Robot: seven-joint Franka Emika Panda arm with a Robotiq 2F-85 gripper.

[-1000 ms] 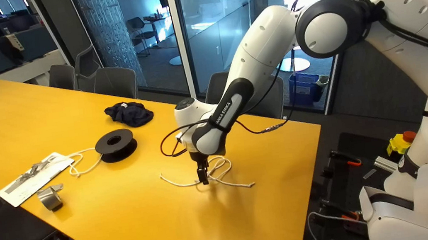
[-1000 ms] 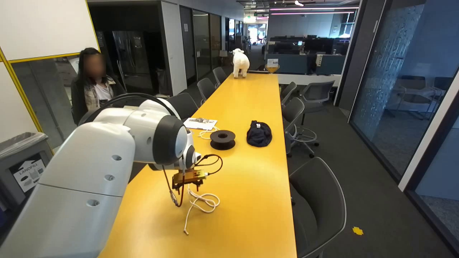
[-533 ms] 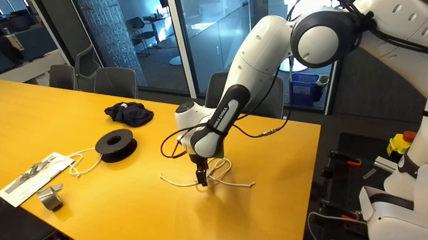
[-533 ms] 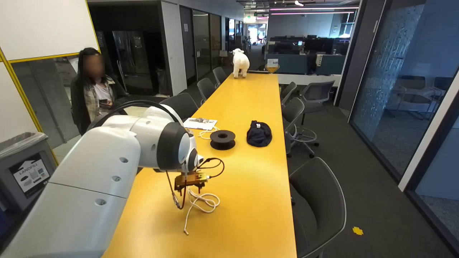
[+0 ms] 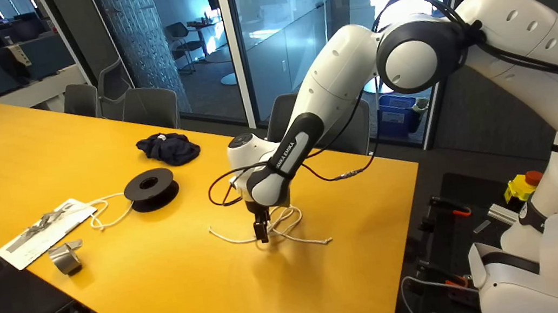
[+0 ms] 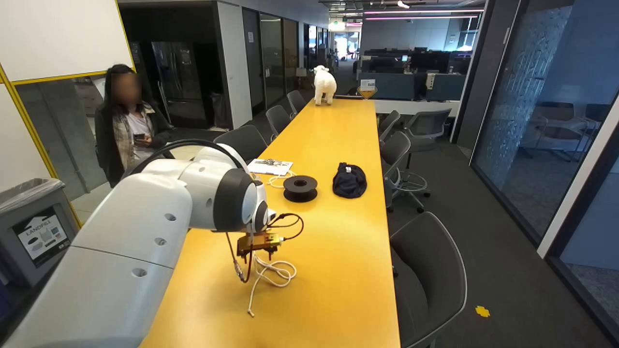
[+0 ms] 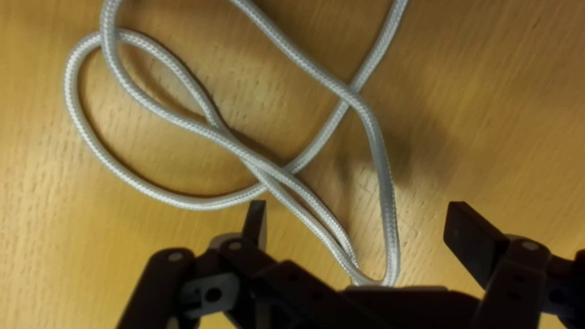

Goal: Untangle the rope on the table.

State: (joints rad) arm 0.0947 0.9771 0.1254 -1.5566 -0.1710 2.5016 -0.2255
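A white braided rope (image 7: pixel 349 95) lies in crossing loops on the yellow table (image 5: pixel 195 299). It shows in both exterior views (image 5: pixel 308 240) (image 6: pixel 253 291), with one knotted end toward the robot side. My gripper (image 7: pixel 357 203) is open, fingers wide apart, with rope strands lying between and below them. The left finger's tip in the wrist view is close to a loop; I cannot tell if it touches. In both exterior views the gripper (image 5: pixel 262 232) (image 6: pixel 257 256) points down just above the tangle. The bottom bend of the rope is partly hidden behind the gripper body.
A black spool (image 5: pixel 162 181) with a white cord beside it, a dark cloth (image 5: pixel 169 150), a roll of grey tape (image 5: pixel 65 258) and a white board (image 5: pixel 49 232) lie farther along the table. Grey chairs (image 6: pixel 430 275) line its side. A person (image 6: pixel 130 125) stands nearby.
The arm has lowered and reached a little farther out, with the gripper slightly lower over the tangle. The rope has not visibly moved.
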